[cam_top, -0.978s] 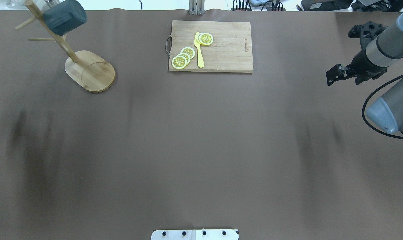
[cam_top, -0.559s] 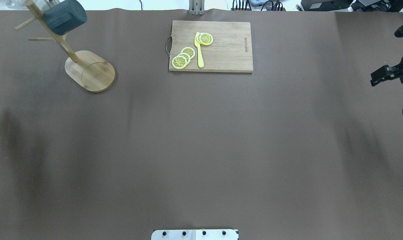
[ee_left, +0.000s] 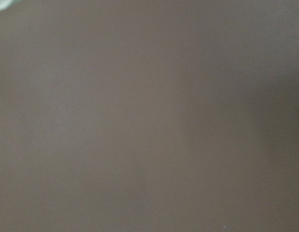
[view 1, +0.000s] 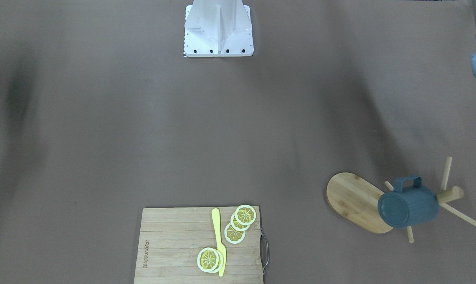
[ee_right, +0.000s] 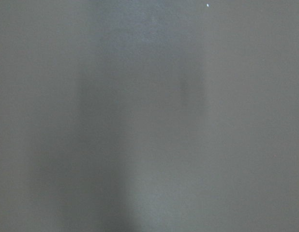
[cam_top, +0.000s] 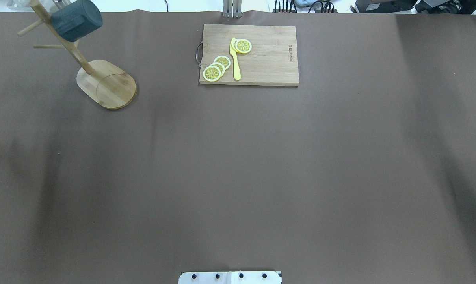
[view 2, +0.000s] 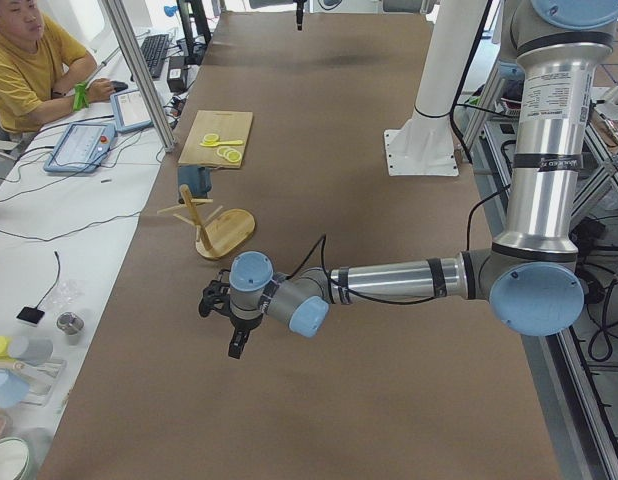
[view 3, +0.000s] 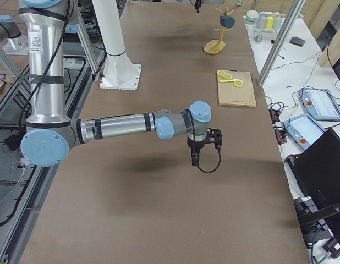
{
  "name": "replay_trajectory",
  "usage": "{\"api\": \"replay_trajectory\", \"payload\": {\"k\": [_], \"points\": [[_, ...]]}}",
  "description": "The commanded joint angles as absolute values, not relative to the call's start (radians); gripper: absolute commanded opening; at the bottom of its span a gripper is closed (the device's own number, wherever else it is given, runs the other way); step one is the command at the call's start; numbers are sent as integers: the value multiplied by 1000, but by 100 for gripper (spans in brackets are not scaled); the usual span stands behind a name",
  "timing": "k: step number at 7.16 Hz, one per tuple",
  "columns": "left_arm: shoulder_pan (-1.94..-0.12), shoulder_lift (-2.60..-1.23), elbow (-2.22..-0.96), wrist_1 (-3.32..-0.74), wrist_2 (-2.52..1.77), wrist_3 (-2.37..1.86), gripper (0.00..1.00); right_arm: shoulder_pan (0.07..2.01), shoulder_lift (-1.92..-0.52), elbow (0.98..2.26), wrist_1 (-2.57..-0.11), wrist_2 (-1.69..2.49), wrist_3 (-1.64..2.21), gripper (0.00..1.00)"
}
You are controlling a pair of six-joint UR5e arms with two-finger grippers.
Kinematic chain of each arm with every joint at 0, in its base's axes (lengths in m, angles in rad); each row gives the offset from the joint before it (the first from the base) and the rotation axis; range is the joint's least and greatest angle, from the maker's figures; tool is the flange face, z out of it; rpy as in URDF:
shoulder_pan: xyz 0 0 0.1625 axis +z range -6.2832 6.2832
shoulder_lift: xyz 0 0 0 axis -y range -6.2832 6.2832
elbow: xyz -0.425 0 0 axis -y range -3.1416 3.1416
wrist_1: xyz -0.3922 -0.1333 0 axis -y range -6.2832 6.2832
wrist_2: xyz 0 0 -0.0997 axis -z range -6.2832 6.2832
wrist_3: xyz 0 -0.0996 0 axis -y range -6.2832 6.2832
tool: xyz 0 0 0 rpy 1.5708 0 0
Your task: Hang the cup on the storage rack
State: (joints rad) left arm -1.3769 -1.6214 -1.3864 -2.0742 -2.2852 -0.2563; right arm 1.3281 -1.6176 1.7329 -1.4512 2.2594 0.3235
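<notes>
Overhead exterior: the cup [cam_top: 76,19] hangs on the storage rack [cam_top: 106,83] at the table's far left corner. The cutting board [cam_top: 269,59] lies by the far edge, with the brown table [cam_top: 238,177] open in front of it. Exterior left: the left gripper [view 2: 234,346] hovers near the table's left end, apart from the rack; whether its jaws are spread cannot be told. Exterior right: the right gripper [view 3: 194,160] hangs near the right edge, equally unreadable.

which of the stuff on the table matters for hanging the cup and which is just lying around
Part of the job:
- cup, already hung on the rack
- storage rack

Just lying about:
- cutting board
- lemon slices on the board
- yellow knife on the board
</notes>
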Motion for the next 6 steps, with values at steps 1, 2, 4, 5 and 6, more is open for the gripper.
{"api": "replay_trajectory", "payload": {"k": [1,2,4,5,6], "points": [[-1393,-1634,-1501,-1803,-2393,-308,98,1345,-1651,1715,-1453,2273,239,100],[-1391,-1594,-1508,-1793,-2396,-308,98,1347,-1651,1695,-1451,2273,239,100],[-1393,-1543,-1575,-1802,-2410,-305,98,1348,-1658,1698,-1451,2289,239,100],[-1384,-1530,-1594,-1802,-2380,-304,98,1351,-1661,1691,-1453,2305,241,100],[-1381,-1520,-1594,-1798,-2384,-304,98,1351,-1655,1684,-1451,2315,247,100]]}}
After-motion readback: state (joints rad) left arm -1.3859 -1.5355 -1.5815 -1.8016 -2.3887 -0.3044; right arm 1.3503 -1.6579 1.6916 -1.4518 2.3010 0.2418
